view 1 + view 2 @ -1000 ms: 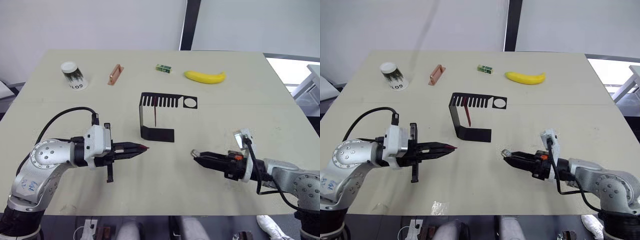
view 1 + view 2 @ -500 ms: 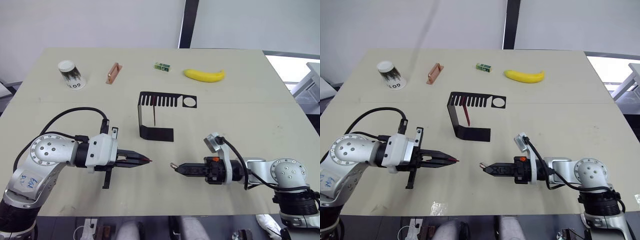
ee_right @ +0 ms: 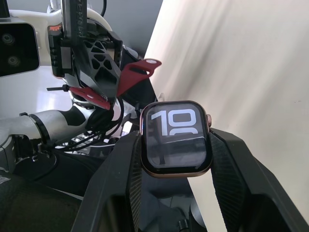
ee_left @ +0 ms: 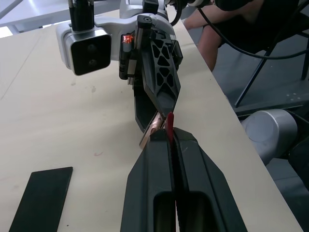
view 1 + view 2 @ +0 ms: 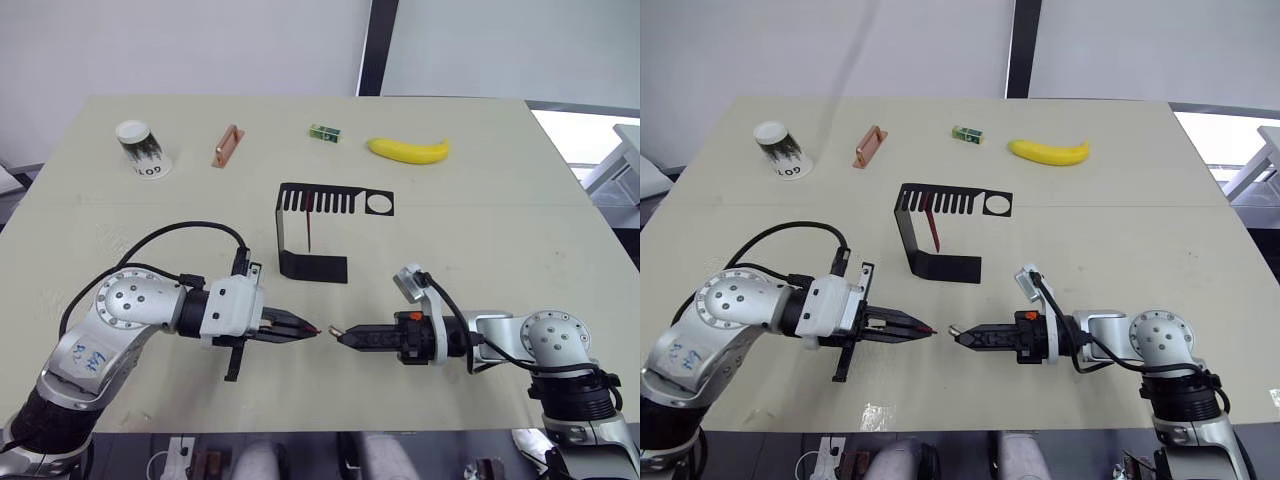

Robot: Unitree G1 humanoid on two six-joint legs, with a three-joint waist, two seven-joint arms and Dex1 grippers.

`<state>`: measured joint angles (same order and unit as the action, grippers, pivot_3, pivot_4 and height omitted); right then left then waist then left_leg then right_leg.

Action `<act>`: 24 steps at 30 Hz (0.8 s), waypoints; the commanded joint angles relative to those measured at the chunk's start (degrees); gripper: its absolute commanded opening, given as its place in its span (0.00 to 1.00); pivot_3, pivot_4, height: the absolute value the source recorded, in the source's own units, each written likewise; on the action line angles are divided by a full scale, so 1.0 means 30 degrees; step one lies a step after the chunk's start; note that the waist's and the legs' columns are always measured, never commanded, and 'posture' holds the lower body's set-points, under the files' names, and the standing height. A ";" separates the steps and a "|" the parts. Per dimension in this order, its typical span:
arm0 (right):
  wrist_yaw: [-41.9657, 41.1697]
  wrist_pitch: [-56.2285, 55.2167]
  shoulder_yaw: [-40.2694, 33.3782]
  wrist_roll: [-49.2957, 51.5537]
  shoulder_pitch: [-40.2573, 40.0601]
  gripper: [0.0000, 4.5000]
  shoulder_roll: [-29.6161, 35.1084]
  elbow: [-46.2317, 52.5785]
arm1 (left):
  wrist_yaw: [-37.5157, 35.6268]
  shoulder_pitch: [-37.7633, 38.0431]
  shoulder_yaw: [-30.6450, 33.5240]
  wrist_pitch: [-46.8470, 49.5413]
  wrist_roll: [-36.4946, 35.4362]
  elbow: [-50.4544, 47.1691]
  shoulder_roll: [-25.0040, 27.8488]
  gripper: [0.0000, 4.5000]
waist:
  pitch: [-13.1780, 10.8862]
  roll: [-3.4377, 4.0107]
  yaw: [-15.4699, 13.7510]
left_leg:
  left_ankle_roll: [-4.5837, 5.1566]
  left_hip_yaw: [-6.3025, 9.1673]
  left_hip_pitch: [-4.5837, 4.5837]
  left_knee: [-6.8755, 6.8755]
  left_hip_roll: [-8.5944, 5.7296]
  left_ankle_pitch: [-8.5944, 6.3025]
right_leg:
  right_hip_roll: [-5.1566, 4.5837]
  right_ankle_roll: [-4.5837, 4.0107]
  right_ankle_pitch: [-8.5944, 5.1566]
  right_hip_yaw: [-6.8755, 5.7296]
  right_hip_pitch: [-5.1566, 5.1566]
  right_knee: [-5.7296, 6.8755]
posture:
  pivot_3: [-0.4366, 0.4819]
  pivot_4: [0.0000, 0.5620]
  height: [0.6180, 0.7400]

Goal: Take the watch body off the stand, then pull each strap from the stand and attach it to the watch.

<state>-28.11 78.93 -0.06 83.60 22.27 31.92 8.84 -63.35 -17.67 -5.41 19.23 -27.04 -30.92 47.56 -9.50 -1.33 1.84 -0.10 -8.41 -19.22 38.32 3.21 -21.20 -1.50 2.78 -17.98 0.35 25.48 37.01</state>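
stand [image 5: 312, 232] mid-table, cup [image 5: 139, 148], handle piece [image 5: 228, 146], small box [image 5: 325, 132], banana [image 5: 409, 151] lined up behind it left to right

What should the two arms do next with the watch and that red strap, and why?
Probably ease the left gripper forward, sliding its strap into the watch body clamped by the right gripper. The two tips nearly meet, and one strap hangs on the stand.

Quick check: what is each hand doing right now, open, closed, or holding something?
Left hand: closed on a dark red strap.
Right hand: closed on the watch body, screen lit.
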 commanded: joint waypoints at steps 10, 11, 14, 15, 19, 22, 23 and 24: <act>-0.0477 -0.0023 -0.0101 -0.0207 -0.0142 0.33 -0.0048 0.0912 | 0.0115 -0.0641 -0.0551 -0.0397 0.1047 0.0121 -0.0558 0.00 | 0.0000 -0.0001 -0.0008 | 0.0000 0.0001 -0.0004 0.0011 0.0000 0.0000 | 0.0000 0.0001 0.0000 -0.0001 0.0000 0.0005 | 0.48 0.27 0.98; -0.0468 -0.0022 -0.0100 -0.0221 -0.0150 0.33 -0.0071 0.0937 | 0.0078 -0.0653 -0.0603 -0.0470 0.1173 0.0190 -0.0551 0.00 | 0.0000 0.0000 -0.0007 | 0.0000 0.0001 -0.0003 0.0016 0.0000 0.0000 | 0.0000 0.0000 0.0000 -0.0001 0.0000 0.0009 | 0.48 0.27 0.98; -0.0429 -0.0018 -0.0116 -0.0219 -0.0168 0.33 -0.0123 0.1000 | 0.0062 -0.0650 -0.0692 -0.0609 0.1390 0.0345 -0.0581 0.00 | 0.0000 -0.0001 -0.0016 | 0.0000 0.0001 -0.0003 0.0030 0.0000 0.0000 | 0.0000 0.0000 0.0000 0.0000 0.0000 0.0019 | 0.48 0.27 0.98; -0.0416 -0.0021 -0.0122 -0.0214 -0.0170 0.33 -0.0134 0.1005 | 0.0067 -0.0655 -0.0712 -0.0629 0.1427 0.0389 -0.0612 0.00 | 0.0000 0.0000 -0.0016 | 0.0001 0.0001 -0.0003 0.0033 0.0000 0.0000 | 0.0000 0.0000 0.0000 0.0000 -0.0001 0.0021 | 0.48 0.27 0.98; -0.0367 -0.0041 -0.0171 -0.0189 -0.0269 0.33 -0.0127 0.1081 | 0.0107 -0.0574 -0.0816 -0.0795 0.1640 0.0490 -0.0758 0.00 | 0.0000 0.0000 -0.0018 | 0.0001 0.0001 -0.0005 0.0034 0.0000 0.0000 | 0.0000 0.0000 0.0000 -0.0002 0.0000 0.0021 | 0.48 0.27 0.98; -0.0355 -0.0042 -0.0182 -0.0198 -0.0292 0.33 -0.0102 0.1131 | 0.0163 -0.0575 -0.0865 -0.0854 0.1769 0.0550 -0.0937 0.00 | 0.0000 0.0000 -0.0018 | 0.0001 0.0001 -0.0005 0.0036 0.0000 0.0000 | -0.0001 0.0001 0.0000 -0.0002 0.0000 0.0022 | 0.48 0.27 0.98; -0.0360 -0.0038 -0.0184 -0.0202 -0.0308 0.33 -0.0081 0.1162 | 0.0175 -0.0590 -0.0887 -0.0866 0.1805 0.0559 -0.0989 0.00 | 0.0000 0.0000 -0.0017 | 0.0001 0.0001 -0.0005 0.0038 0.0000 0.0000 | -0.0001 0.0000 0.0000 -0.0002 0.0000 0.0025 | 0.48 0.27 0.98; -0.0370 -0.0029 -0.0187 -0.0202 -0.0324 0.33 -0.0053 0.1197 | 0.0183 -0.0605 -0.0904 -0.0854 0.1825 0.0550 -0.1030 0.00 | 0.0000 -0.0001 -0.0015 | 0.0001 0.0001 -0.0005 0.0041 0.0001 0.0000 | 0.0000 0.0000 0.0000 -0.0002 0.0000 0.0026 | 0.48 0.27 0.98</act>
<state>-28.10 78.89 -0.07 82.07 21.58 31.82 10.18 -63.26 -19.04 -7.96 17.47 -21.81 -28.53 44.91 -9.50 -1.33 1.79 -0.10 -8.41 -19.24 38.45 3.21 -21.20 -1.51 2.78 -17.98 0.34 25.48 37.10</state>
